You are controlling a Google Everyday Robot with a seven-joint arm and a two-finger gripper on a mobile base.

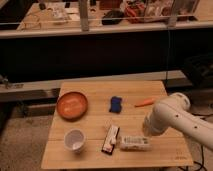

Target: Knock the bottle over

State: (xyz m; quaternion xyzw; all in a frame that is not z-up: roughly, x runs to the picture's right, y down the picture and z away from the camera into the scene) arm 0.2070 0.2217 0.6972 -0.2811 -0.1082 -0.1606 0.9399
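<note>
Since the bottle (135, 143) lies on its side, with its long axis running from 9 to 3 o'clock, I judge that the knocking is done or nearly done. The bottle rests on the wooden table (95, 120), at about 5 o'clock from the table's middle and near the front edge. Its left end is just beside the flat black-and-white box (110, 139); whether the two touch, I cannot tell.

The gripper (149, 131) is at the low end of the white arm (172, 115), close over the right end of the bottle, at about 1 o'clock from it. The arm hides most of it, so I cannot tell if it is open or closed, or if it has hold of anything.

To finish well, the gripper should probably go up first and then away toward 3 o'clock. A sideways drag could roll the bottle toward the edge at 6 o'clock, or push it against the box. The white cup (75, 140) at 9 o'clock, the orange bowl (72, 105) at 10 o'clock and the blue object (116, 104) at 11 o'clock are well apart from the bottle and need no care.
</note>
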